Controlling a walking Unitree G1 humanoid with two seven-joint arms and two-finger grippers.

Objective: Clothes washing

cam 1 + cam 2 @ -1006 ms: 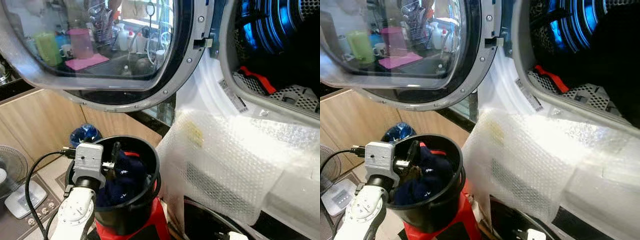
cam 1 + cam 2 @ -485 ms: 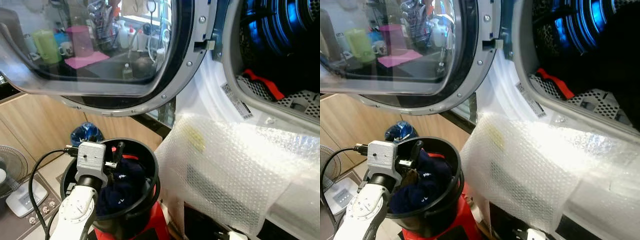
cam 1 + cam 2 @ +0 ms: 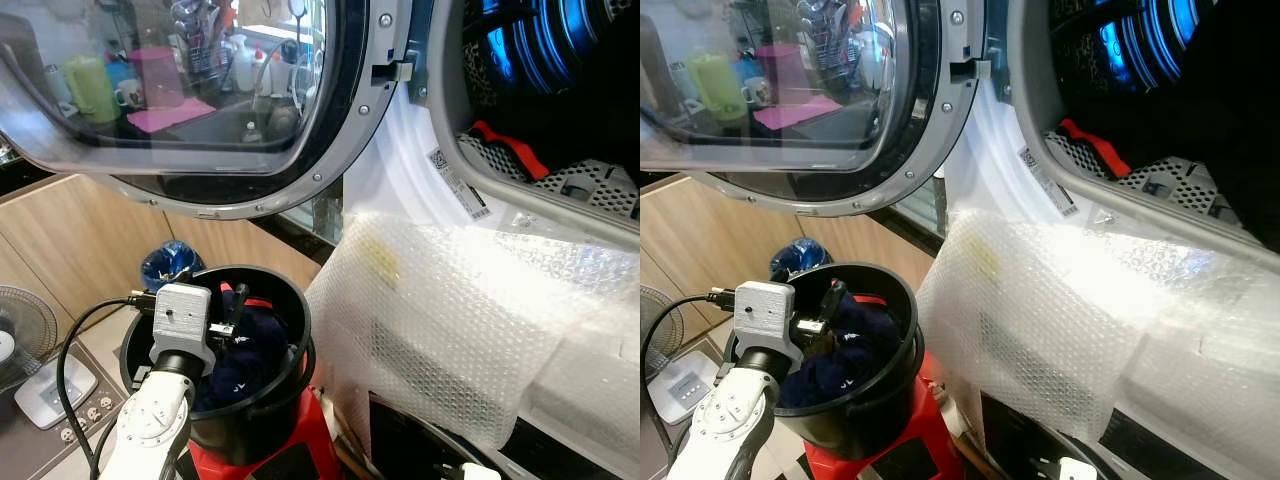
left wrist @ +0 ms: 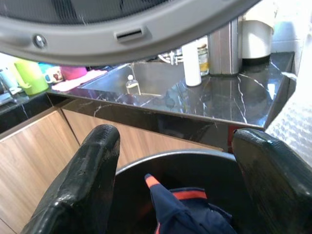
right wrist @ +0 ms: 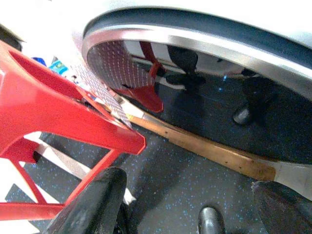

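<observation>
— Where was the dark navy clothing [image 3: 245, 352]?
— Heaped in the round black plastic bucket [image 3: 285, 400], no clear long axis. The left gripper [image 4: 170, 195] hung spread over it.
— What stood around the bucket?
— A round glass washer door [image 3: 200, 100] above; bubble-wrapped white washer front [image 3: 450, 320] just beside.

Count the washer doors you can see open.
1. The round glass door is swung wide to the left of the drum opening, above the black bucket of dark clothes. The lower machine's door looks shut.
</observation>
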